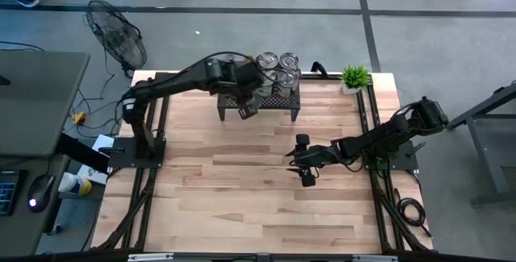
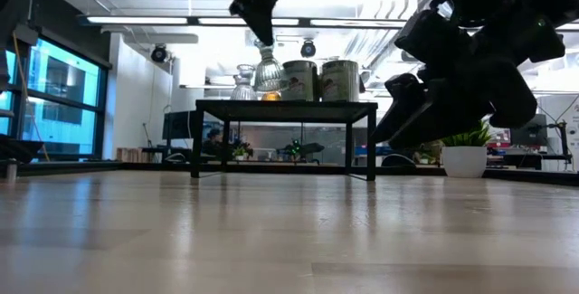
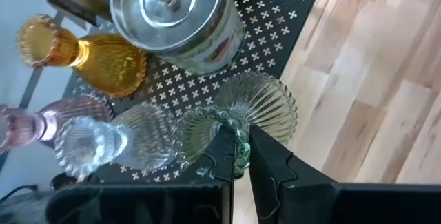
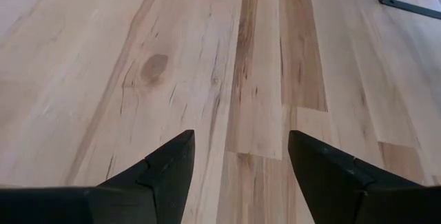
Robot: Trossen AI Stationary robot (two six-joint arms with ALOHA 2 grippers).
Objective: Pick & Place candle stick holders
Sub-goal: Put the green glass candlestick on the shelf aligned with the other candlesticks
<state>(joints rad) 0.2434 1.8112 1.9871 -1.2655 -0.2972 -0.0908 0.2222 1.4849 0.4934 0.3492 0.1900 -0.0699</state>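
A black perforated stand [image 1: 278, 101] at the table's far middle carries silvery lidded cans and several candle stick holders: an amber one [image 3: 89, 52], a pinkish one [image 3: 41, 120] and a clear one [image 3: 110, 141]. My left gripper [image 3: 240, 156] is over the stand's near edge, shut on a pale green ribbed glass holder [image 3: 265, 107]. It also shows in the low view [image 2: 267, 72]. My right gripper [image 4: 238, 169] is open and empty over bare wood right of the table's middle [image 1: 305, 164]. My left gripper pinches the pale green holder's beaded top rim [image 3: 238, 138], one finger inside the mouth and one outside. The fingers come from above, pointing down. The holder hangs upright below them; in the low view its foot [image 2: 267, 88] stands a little above the stand's top.
A small potted green plant [image 1: 355, 76] stands at the far right, beside the stand. A floor fan [image 1: 117, 32] is beyond the far left corner. The wooden table top [image 1: 242, 197] lies between the stand and the near edge.
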